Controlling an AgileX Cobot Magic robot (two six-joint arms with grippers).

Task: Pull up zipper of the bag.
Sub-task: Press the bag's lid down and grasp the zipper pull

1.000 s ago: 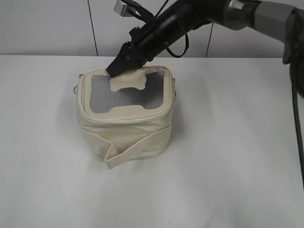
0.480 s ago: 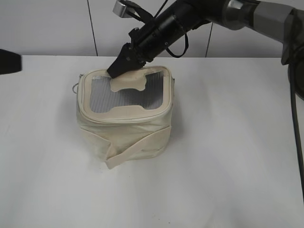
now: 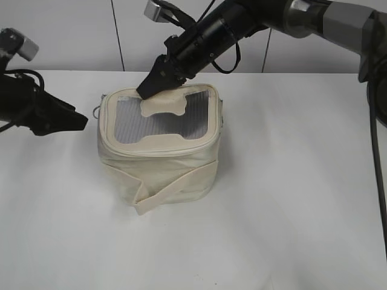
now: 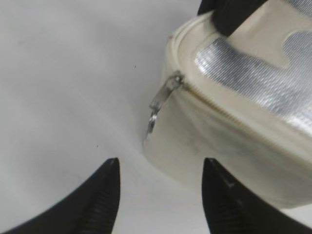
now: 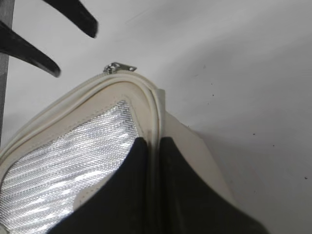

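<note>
**One arm pinned the bag while the other lined up on the zipper pull**

At the left, the left tool hung just above the counter with its fingers spread apart, empty, aimed at the bag's left end. It was near the bag but not touching it. The left wrist view showed why it sat there: the metal zipper pull dangled from the bag's corner, straight ahead of the open gap between the fingers, so a short advance would likely bring the pull between them.

The cream bag stood upright near the middle of the counter, its mesh top panel facing up.

Further right, the right tool reached in from the far side and was pressed together on the bag's rear top rim, pinching the piped edge. That grip seemed meant to hold the bag in place against the coming pull.
</note>
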